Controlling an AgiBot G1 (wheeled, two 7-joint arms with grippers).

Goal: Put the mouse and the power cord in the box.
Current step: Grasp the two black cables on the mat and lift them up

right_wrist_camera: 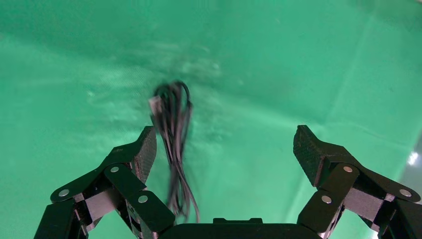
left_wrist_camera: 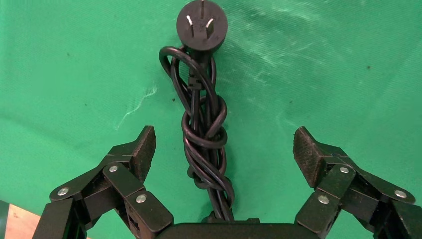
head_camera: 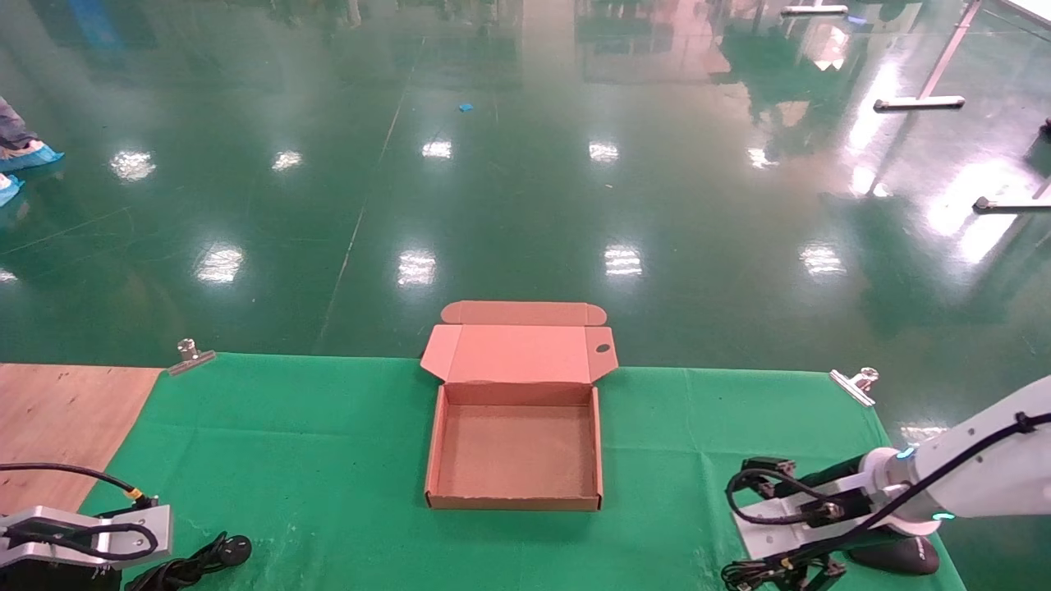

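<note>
Green cloth covers the table. At its near left corner the left gripper hovers spread wide over the power cord, pads on either side, not touching. Centred, the box lies open. Near right, the right gripper, also spread, hangs over thin cable beside the mouse.

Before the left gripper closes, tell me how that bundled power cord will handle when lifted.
The power cord is twisted around itself into one bundle, so it will probably lift as one piece. The plug sticks out at one end and may droop. The left gripper straddles the bundle with its fingers wide open.
</note>
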